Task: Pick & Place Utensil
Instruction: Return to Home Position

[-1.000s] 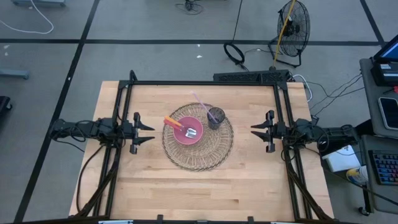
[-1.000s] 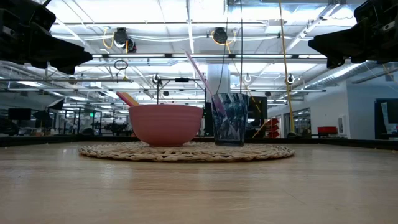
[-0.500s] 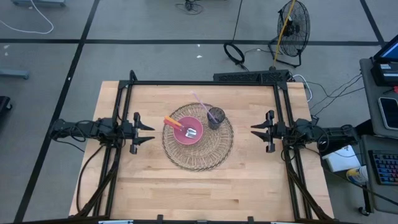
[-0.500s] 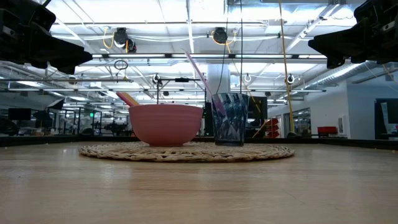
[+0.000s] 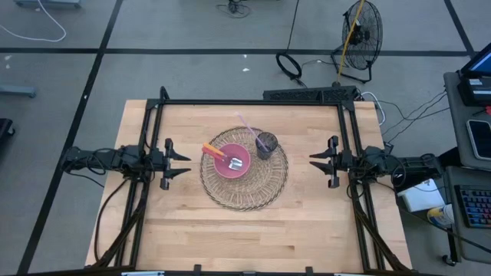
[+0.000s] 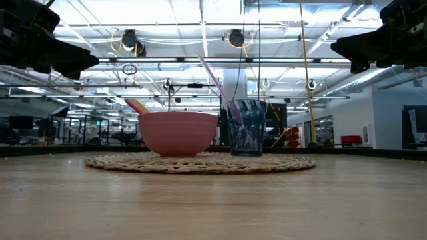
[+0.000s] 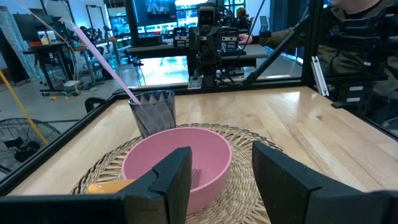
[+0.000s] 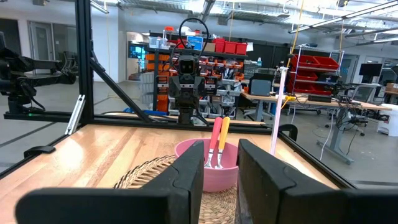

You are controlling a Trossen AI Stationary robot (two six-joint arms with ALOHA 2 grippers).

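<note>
Pink bowl (image 5: 232, 163), yellow spoon (image 5: 212, 150) inside, is set on the woven mat (image 5: 253, 195), the blue cup (image 5: 266, 144) with its straw (image 5: 245, 124) just beside. Placing is judged done; left tool (image 5: 186, 163) and right tool (image 5: 312, 160) are held open, empty, at the counter's (image 5: 230, 238) sides.

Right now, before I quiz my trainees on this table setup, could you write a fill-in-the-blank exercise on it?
1. The thin pink straw stands inside the dark blue plastic ____.
2. The yellow spoon rests in the round pink ____.
3. Both vessels stand on the round brown woven ____.
4. The left arm and right arm wait at opposite table sides, holding nothing, jaws ____.
Missing words: cup; bowl; mat; open.
</note>
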